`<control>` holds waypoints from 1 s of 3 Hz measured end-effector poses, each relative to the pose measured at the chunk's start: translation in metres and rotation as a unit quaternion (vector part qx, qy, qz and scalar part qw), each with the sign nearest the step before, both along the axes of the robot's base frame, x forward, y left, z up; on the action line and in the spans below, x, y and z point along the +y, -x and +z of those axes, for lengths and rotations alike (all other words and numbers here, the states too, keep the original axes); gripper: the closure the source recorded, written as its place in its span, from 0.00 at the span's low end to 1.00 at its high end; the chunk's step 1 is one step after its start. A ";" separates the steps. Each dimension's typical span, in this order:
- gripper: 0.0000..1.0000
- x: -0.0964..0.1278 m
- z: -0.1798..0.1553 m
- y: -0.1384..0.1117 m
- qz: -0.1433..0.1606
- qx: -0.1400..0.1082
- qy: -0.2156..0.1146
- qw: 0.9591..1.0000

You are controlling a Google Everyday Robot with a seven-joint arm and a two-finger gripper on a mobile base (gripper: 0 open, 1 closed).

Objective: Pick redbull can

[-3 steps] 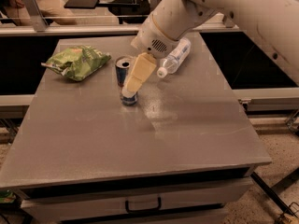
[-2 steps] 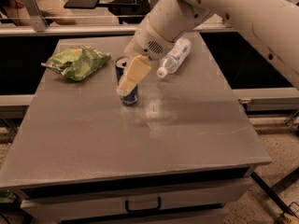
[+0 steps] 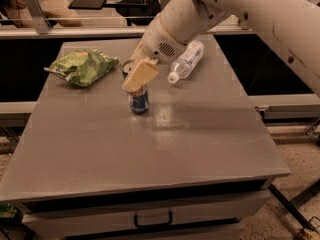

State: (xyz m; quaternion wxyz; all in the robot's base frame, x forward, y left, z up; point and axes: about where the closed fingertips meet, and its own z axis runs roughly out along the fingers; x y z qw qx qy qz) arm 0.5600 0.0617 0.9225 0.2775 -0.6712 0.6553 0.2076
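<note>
At the redbull can [image 3: 138,100], long axis upright: my gripper [image 3: 135,80] sits against its upper half, arm reaching in from the can's right. Grip width: I cannot tell.

The redbull can [image 3: 139,102] is shiny metal. The gripper [image 3: 133,80], up at the can's top, looks like smooth tan plastic. The table [image 3: 150,154] is smooth and a bit shiny. The green snack bag [image 3: 82,66] is crinkly. The water bottle [image 3: 186,60] is clear plastic.

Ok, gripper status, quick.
Gripper: at the top of the redbull can, which stands on the table; at least partly open; how far, and whether it is closing, cannot be told.
</note>
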 end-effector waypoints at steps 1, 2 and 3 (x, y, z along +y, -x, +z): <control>0.88 -0.005 0.022 0.004 0.015 -0.001 -0.013 1.000; 1.00 -0.010 0.046 0.006 0.029 -0.004 -0.024 0.999; 1.00 -0.015 0.077 0.009 0.057 -0.013 -0.045 0.997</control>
